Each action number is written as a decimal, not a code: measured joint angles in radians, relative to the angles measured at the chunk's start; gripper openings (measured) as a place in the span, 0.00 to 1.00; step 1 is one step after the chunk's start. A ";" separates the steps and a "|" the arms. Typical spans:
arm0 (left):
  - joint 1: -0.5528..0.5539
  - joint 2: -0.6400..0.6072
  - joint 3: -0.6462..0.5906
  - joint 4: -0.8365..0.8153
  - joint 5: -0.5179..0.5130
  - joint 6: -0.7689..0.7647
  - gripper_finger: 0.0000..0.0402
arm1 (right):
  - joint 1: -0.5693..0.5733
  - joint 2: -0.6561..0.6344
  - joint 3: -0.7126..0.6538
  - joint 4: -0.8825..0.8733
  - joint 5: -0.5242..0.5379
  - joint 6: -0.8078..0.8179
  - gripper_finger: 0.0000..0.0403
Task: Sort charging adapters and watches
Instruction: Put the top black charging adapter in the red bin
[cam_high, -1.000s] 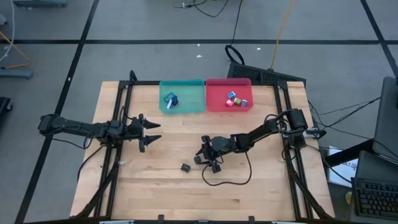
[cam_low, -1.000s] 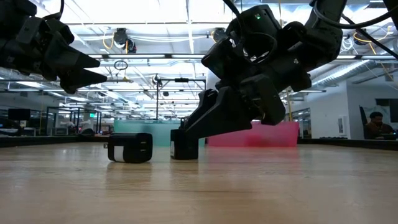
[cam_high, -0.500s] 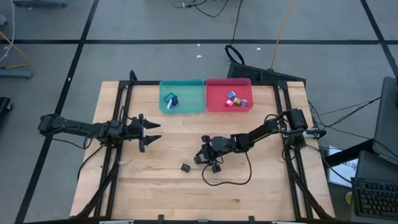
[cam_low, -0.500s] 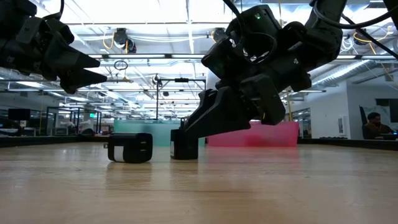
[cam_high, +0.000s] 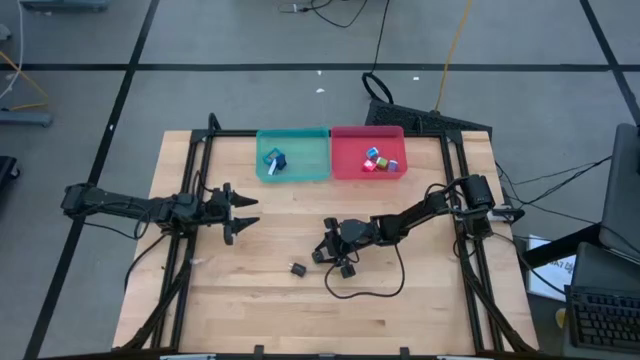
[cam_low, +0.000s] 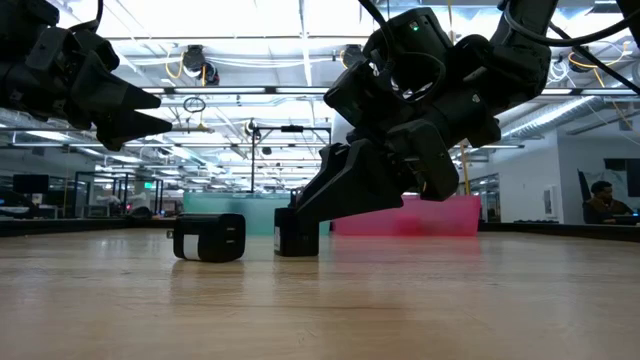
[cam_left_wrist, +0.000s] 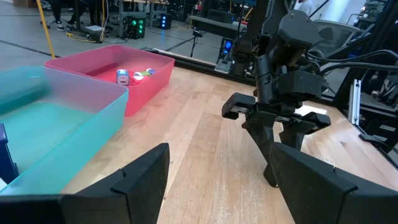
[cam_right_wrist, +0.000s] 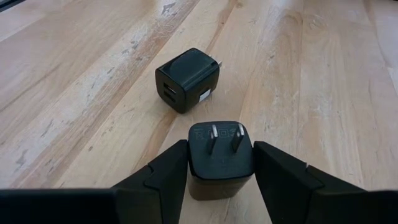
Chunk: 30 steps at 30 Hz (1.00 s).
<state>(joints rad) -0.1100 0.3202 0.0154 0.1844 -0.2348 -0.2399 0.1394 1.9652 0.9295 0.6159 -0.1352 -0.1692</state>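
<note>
1. The right gripper (cam_right_wrist: 221, 171) is low on the bench (cam_right_wrist: 323, 74), its fingers pressed on both sides of a black charger (cam_right_wrist: 221, 152) with prongs pointing up.
2. Just past it lies a second black charger (cam_right_wrist: 186, 79) on its side.
3. The high view shows the red bin (cam_high: 367, 160) far behind, with chargers inside.
4. The left gripper (cam_high: 243, 212) waits wide open, well apart.
</note>
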 joint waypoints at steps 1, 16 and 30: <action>0.000 0.000 0.000 0.000 0.000 0.000 0.69 | 0.000 0.000 0.000 0.000 0.000 0.000 0.42; 0.000 0.000 0.000 0.000 0.000 0.000 0.69 | 0.000 0.000 0.000 -0.002 -0.005 0.017 0.42; 0.000 0.000 0.000 0.000 0.000 0.000 0.69 | 0.000 0.000 0.000 -0.003 -0.051 0.019 0.42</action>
<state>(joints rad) -0.1097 0.3203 0.0151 0.1841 -0.2348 -0.2398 0.1390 1.9652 0.9295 0.6132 -0.1864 -0.1501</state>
